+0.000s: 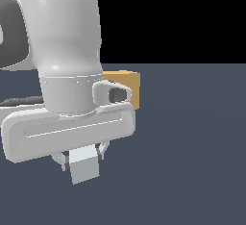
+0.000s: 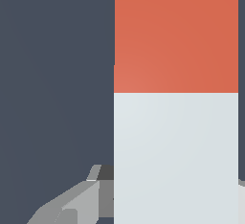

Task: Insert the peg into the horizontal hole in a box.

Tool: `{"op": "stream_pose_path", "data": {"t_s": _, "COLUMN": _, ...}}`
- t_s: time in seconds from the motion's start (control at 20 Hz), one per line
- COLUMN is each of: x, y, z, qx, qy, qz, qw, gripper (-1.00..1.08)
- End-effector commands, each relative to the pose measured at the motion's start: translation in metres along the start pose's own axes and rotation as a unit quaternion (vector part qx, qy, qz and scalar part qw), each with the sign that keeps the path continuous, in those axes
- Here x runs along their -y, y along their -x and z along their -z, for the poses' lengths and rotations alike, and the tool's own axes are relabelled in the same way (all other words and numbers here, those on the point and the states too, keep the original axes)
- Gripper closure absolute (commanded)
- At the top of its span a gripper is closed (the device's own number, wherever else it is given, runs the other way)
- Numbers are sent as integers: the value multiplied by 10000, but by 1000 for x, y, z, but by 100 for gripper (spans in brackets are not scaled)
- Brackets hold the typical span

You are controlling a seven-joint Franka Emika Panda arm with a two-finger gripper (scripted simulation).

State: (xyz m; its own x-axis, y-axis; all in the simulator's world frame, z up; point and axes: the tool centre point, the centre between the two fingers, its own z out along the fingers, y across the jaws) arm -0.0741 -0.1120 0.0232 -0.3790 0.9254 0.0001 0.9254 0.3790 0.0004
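Observation:
The peg (image 2: 176, 122) fills much of the wrist view, its white part near the camera and its orange-red end beyond. In the exterior view only the peg's (image 1: 84, 166) pale end shows, poking out below the hand between the fingers. My gripper (image 1: 81, 157) is shut on the peg; one grey finger (image 2: 81, 199) shows beside it in the wrist view. The box (image 1: 126, 87), a tan-orange cube, sits on the floor behind the hand, mostly hidden by the arm. The hole is not visible in either view.
A dark blue-grey floor (image 1: 192, 147) stretches across the exterior view's right. The large white arm (image 1: 62, 36) blocks the exterior view's left half.

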Motion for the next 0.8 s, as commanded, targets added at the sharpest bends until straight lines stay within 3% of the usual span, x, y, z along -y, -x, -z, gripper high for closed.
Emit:
{"op": "stream_pose_path", "data": {"t_s": 0.0, "x": 0, "y": 0, "z": -1, "qx": 1, "qy": -2, "qz": -1, "qw": 10000, "gripper": 108}}
{"op": "stream_pose_path", "data": {"t_s": 0.45, "x": -5, "y": -3, "z": 1, "qx": 0, "qy": 1, "qz": -6, "qw": 10000, "gripper": 108}}
{"op": "stream_pose_path", "data": {"t_s": 0.75, "x": -29, "y": -21, "z": 7, "qx": 1, "qy": 0, "qz": -37, "qw": 10000, "gripper": 108}}
